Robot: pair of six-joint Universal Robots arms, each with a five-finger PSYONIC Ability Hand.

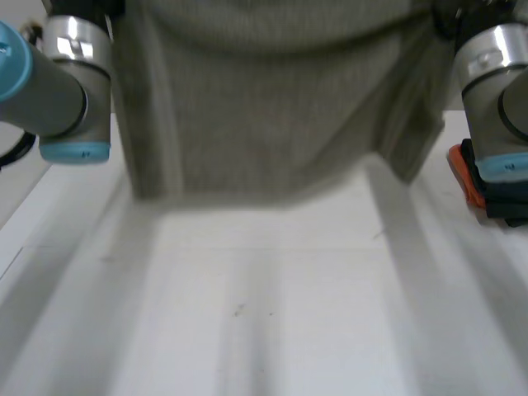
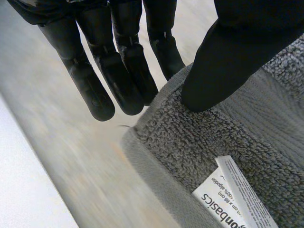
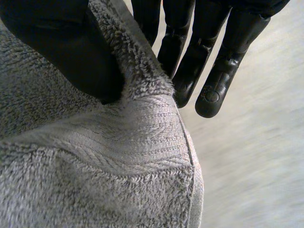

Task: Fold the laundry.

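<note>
With the left hand (image 2: pixel 237 52), thumb against straight fingers (image 2: pixel 128 90), pinching 1 upper corner of the grey terry-cloth towel (image 2: pixel 228 142), close by its white printed care label (image 2: pixel 232 194). With the right hand (image 3: pixel 57 47), thumb in front and fingers behind, pinching the other upper corner at the woven band (image 3: pixel 142 123). From the head camera: hanging as a broad sheet above the white table (image 1: pixel 272 313), spread between the left arm (image 1: pixel 66 91) and the right arm (image 1: pixel 495 91), sagging a little along the top, lower hem low over the table's far half; cannot tell whether touching it. Judged as the step in hand: laying the hanging towel flat on the table for the 1st fold. To do it well, hold both pinches firm and level above the table and draw the 2 corners apart enough to take out the sag. Let the hem meet the table first, then lower toward the table's near edge so as to roll the cloth out without wrinkles. Release only with both corners resting on the table. Likely fault: 1 corner slipping from a shallow pinch and dropping the towel in a heap on the table.
</note>
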